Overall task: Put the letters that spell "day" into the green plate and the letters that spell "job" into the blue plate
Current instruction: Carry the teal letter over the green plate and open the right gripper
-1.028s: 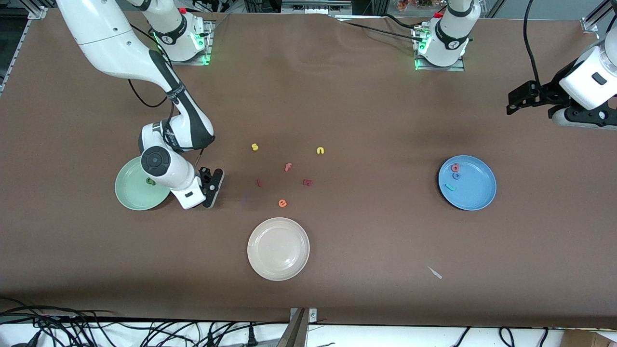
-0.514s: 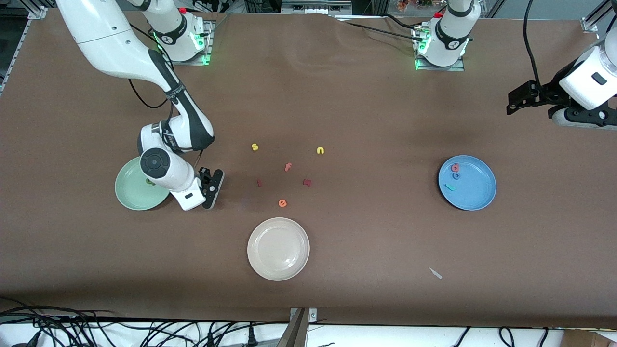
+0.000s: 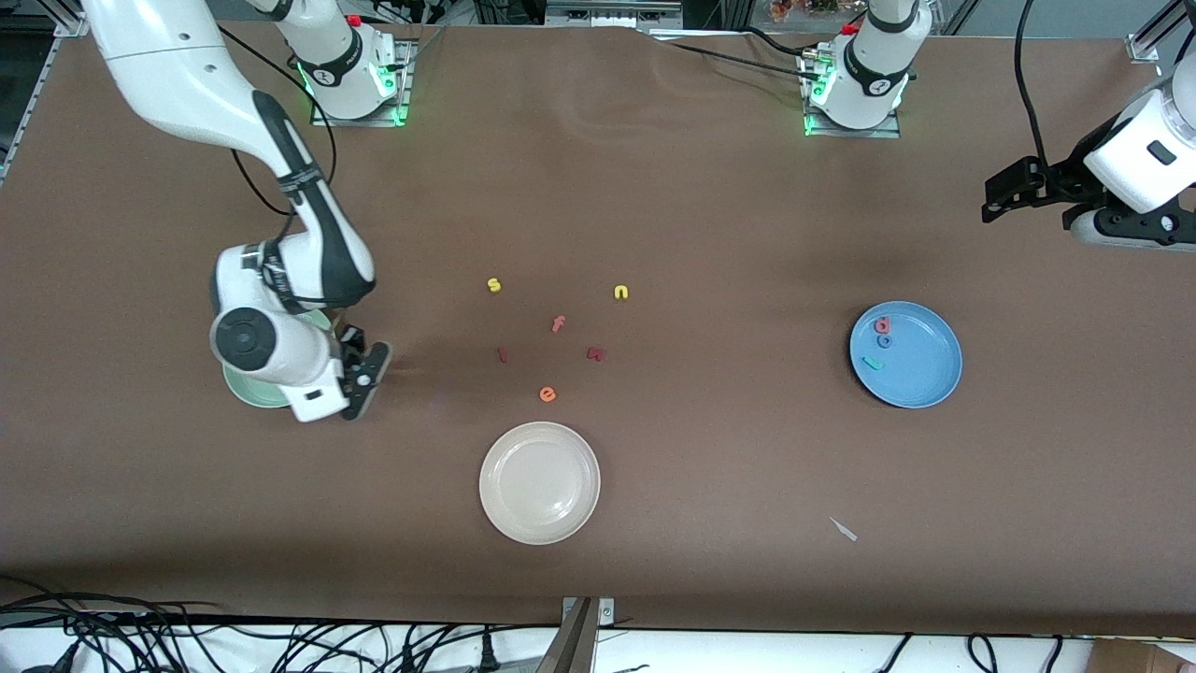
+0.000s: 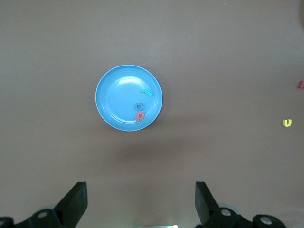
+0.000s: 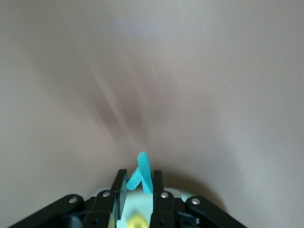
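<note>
- Across the brown table [image 3: 710, 215], taken as the landmark, the right arm [image 3: 215, 103] reaches from its base down to the right arm's end of the table, and the left arm [image 3: 1135, 159] waits, raised at the left arm's end
- On the table at the right arm's end lies the green plate [image 3: 245, 391], mostly hidden under the right arm's wrist
- On the table toward the left arm's end sits the blue plate [image 3: 920, 369], holding the red-orange b [image 3: 882, 325], the blue o [image 3: 884, 341] and the teal j [image 3: 873, 363]
- On the table nearest the front camera sits the cream plate [image 3: 539, 482]
- Over the table just beside the green plate's rim hangs the right gripper [image 3: 360, 379], its fingers pinched on the teal y [image 5: 141, 175]; a yellow letter [image 5: 137, 221] shows low between them in the right wrist view
- High over the table hangs the left gripper [image 4: 140, 202], its fingers spread wide with nothing between them
- Near the table's middle lie the loose letters: yellow s [image 3: 494, 285], yellow n [image 3: 620, 293], orange f [image 3: 558, 324], orange e [image 3: 548, 394] and two dark red pieces [image 3: 595, 354]
</note>
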